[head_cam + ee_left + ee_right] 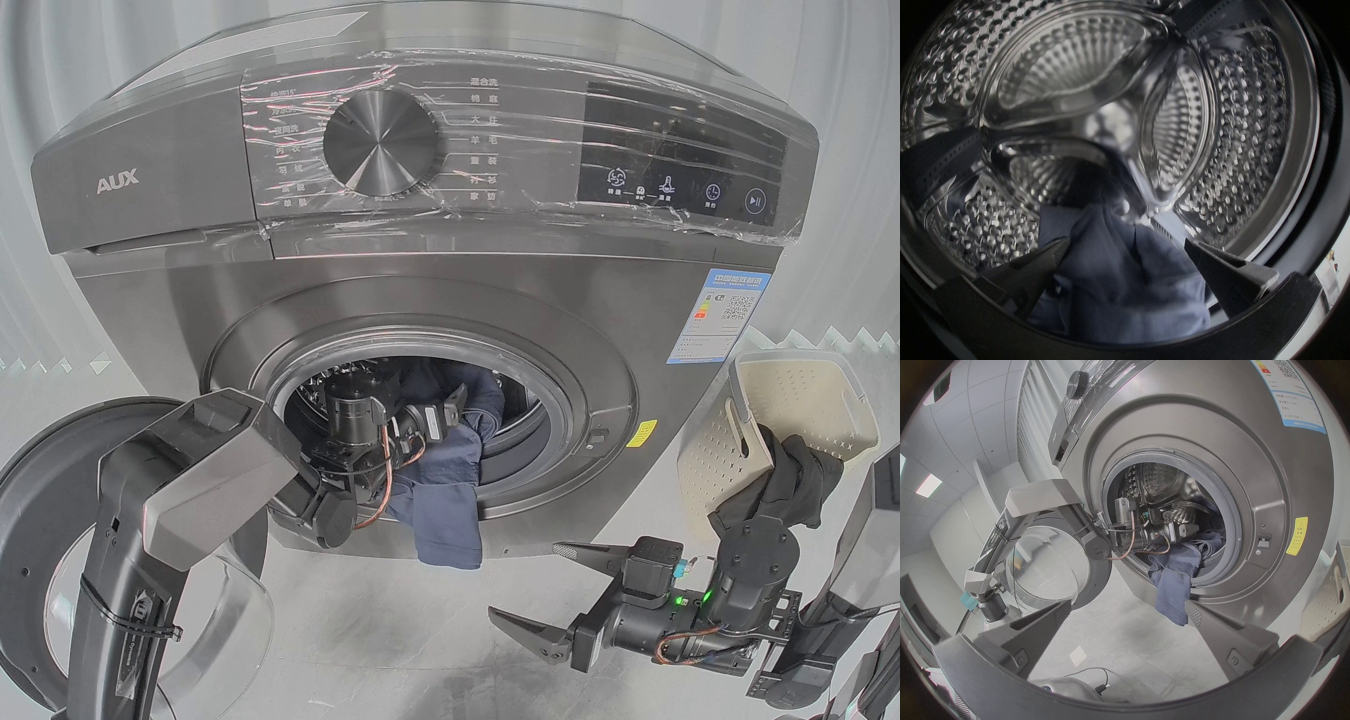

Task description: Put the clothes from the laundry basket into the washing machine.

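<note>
The washing machine (422, 281) stands with its round door (37, 506) swung open to the left. A blue garment (448, 487) lies in the drum mouth, one end hanging over the lip towards the floor. My left gripper (457, 401) is inside the drum, open, its fingers (1050, 255) either side of the blue garment (1125, 286) without closing on it. My right gripper (525, 581) is open and holds nothing, well above the floor in front of the machine, right of the opening. The cream laundry basket (816, 394) leans at the right with a dark garment (792, 478) draped over its rim.
The open door (1050, 571) and my left arm (1040, 500) take up the space left of the drum mouth. The blue garment's hanging end (1174, 589) reaches below the rubber seal. A thin cable (1087, 671) lies on the grey floor. Pale curtains surround the machine.
</note>
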Motion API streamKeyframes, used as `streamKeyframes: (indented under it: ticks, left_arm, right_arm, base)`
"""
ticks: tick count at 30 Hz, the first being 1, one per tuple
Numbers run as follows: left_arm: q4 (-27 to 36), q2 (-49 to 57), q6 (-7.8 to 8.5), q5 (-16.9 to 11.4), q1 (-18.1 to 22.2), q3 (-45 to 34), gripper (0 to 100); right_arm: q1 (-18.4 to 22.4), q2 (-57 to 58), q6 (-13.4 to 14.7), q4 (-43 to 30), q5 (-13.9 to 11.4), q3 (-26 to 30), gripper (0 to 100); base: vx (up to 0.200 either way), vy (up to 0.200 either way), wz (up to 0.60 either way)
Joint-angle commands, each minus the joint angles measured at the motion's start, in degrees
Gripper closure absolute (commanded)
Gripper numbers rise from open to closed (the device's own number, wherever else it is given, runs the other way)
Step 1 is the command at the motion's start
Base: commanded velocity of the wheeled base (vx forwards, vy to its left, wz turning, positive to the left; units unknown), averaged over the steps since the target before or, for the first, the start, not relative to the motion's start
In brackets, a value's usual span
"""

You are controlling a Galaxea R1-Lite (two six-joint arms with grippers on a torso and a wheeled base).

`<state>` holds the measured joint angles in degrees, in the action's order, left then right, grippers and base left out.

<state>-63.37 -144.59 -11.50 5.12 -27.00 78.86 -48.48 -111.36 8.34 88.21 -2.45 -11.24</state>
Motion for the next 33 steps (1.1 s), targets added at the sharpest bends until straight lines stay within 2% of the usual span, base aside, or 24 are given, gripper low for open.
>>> streamKeyframes:
  ticks: [1,9,14,17,18,26,31,33]
  left_arm:
    - [1.84,4.41,0.25,-1.96,-1.65,-9.16,0]
    - [2.90,4.85,0.60,-2.83,-1.91,-14.26,0]
    - [3.51,4.67,2.53,-3.63,-2.00,-16.28,0]
    - [3.07,4.14,2.79,-3.63,-2.18,-15.93,0]
    - [3.34,3.88,2.71,-3.89,-2.44,-15.58,100]
    - [3.07,3.00,2.53,-4.07,-2.53,-14.35,100]
    - [2.46,1.77,1.83,-2.75,-2.35,-6.70,100]
    - [1.49,0.63,1.30,-0.99,-2.00,-2.22,100]
  right_arm:
    - [-0.03,-0.44,0.01,0.03,-0.01,0.08,0]
    - [-0.03,-1.05,0.01,0.03,-0.01,-0.01,0]
    - [-0.03,-1.05,0.01,0.03,-0.01,-0.01,0]
    - [-0.03,-1.05,0.01,0.03,-0.01,-0.01,0]
    - [-0.03,-1.05,0.01,0.03,-0.01,-0.01,0]
    - [-0.03,-0.88,0.01,0.03,-0.01,-0.19,0]
    - [-0.03,-0.88,0.01,0.03,-0.01,-0.45,0]
    - [-0.03,-0.88,0.01,0.03,-0.01,-0.45,0]
  base:
    - [0.000,0.000,0.00]
    - [0.000,0.000,0.00]
    - [0.000,0.000,0.00]
    - [0.000,0.000,0.00]
    - [0.000,0.000,0.00]
    - [0.000,0.000,0.00]
    - [0.000,0.000,0.00]
    - [0.000,0.000,0.00]
